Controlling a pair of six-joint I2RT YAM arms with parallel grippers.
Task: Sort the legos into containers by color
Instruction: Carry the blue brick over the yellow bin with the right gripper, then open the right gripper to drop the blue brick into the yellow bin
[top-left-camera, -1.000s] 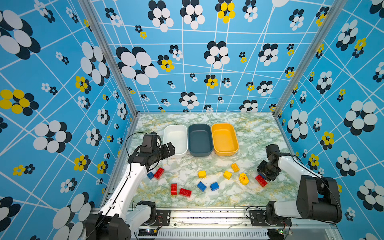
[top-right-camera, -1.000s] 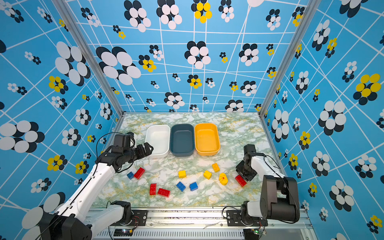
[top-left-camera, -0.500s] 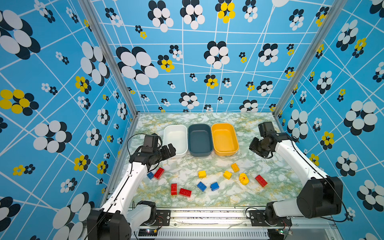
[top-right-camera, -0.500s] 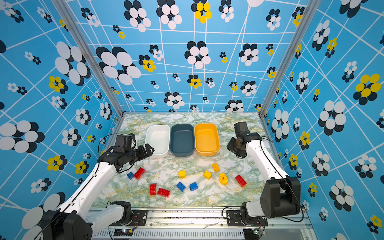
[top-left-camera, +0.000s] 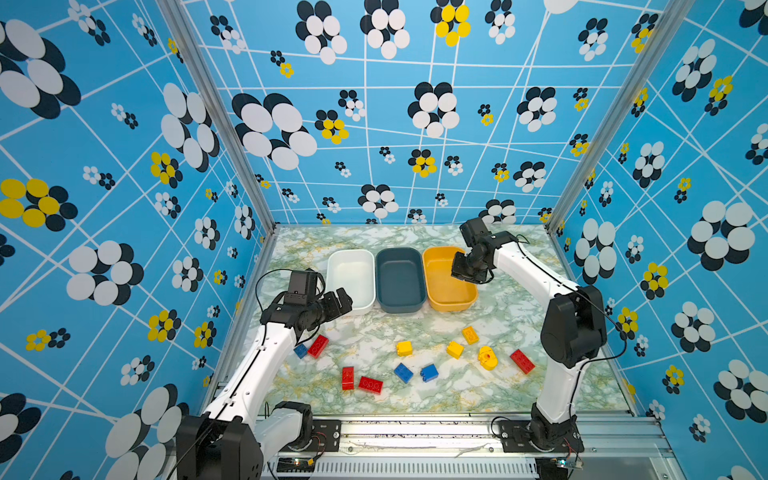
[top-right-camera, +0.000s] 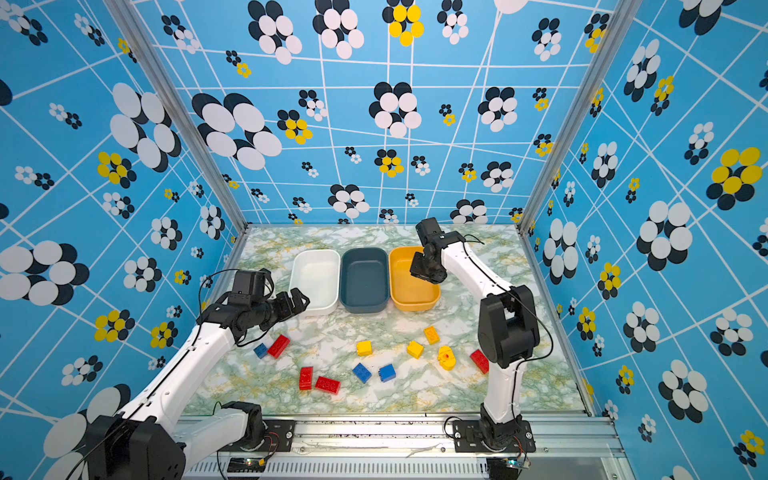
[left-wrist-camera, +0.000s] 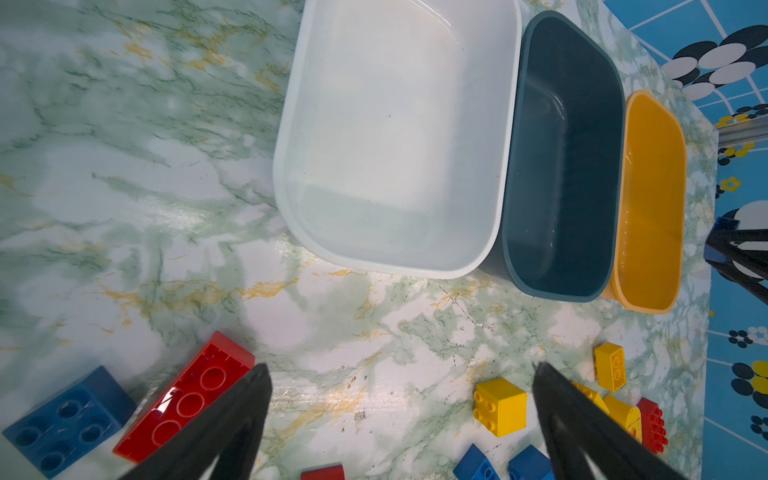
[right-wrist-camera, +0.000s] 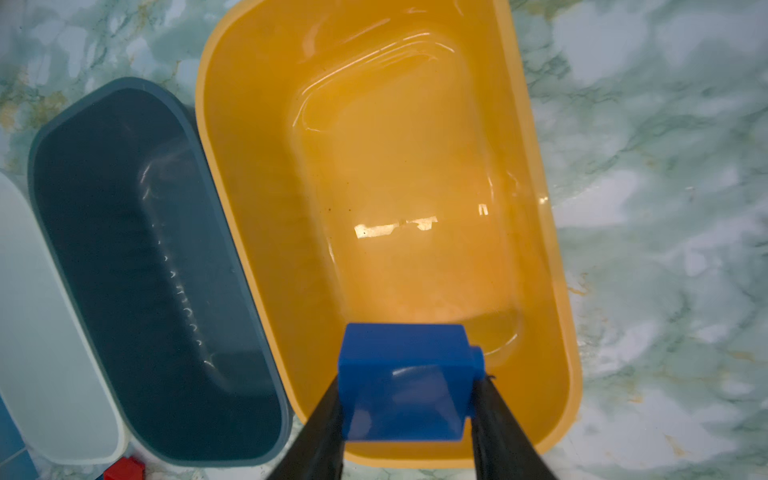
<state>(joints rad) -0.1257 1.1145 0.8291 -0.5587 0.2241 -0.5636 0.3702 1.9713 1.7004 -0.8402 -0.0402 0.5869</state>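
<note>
We see our right gripper (top-left-camera: 465, 272), centre right in a top view, clamped on a blue brick (right-wrist-camera: 407, 370) above the orange tub (right-wrist-camera: 249, 208). Our left gripper (left-wrist-camera: 401, 370) gapes wide near the white tub (left-wrist-camera: 291, 124).

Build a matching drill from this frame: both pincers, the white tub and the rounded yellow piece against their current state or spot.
1 right pincer
2 left pincer
3 white tub
4 rounded yellow piece

a beside the dark teal tub, no bricks inside
b open, holding nothing
c near a red brick
d shut on a blue brick over the yellow-orange tub

Pairs: 1-d, 2-b, 3-a, 4-c
</note>
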